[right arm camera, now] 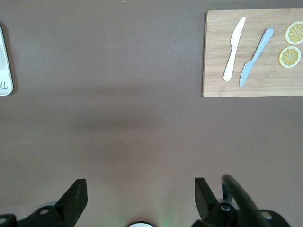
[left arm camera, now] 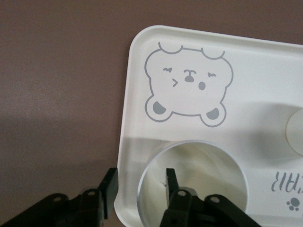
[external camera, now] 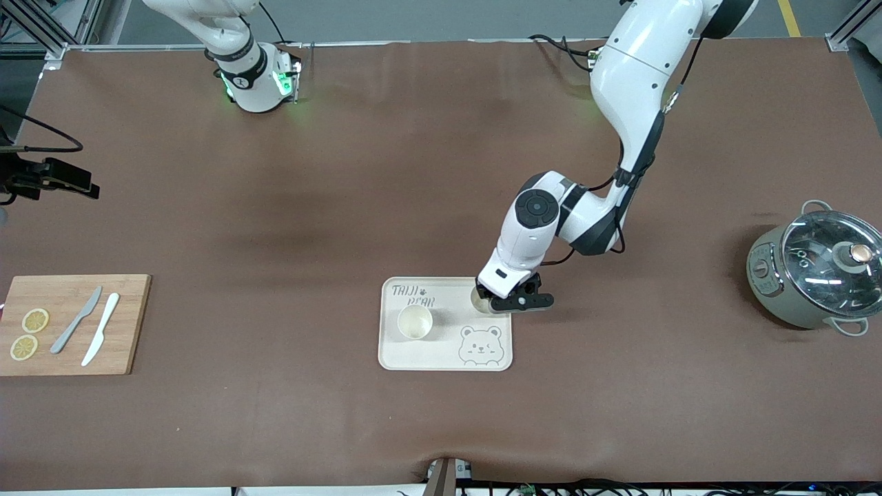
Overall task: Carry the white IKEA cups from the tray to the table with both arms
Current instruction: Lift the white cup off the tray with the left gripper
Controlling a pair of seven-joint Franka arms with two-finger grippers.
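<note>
Front view: a cream rectangular plastic tray (external camera: 445, 358) with a printed bear lay mid-desk (external camera: 441, 172), brown and matte. One plain cream-white tapered cup (external camera: 415, 322) stood upright in it, empty. A second cream-white cup (external camera: 480, 300) stood at the tray's corner toward the left arm, under the left end effector (external camera: 513, 301).

Left wrist view: its fingers (left arm camera: 109, 186) straddled that cup's wall, one inside, one outside, not clamped.

Right wrist view: the right end effector (right arm camera: 140, 194) hung open over bare desk; a bamboo cutting board (right arm camera: 215, 80) carried two knives and lemon slices.
</note>
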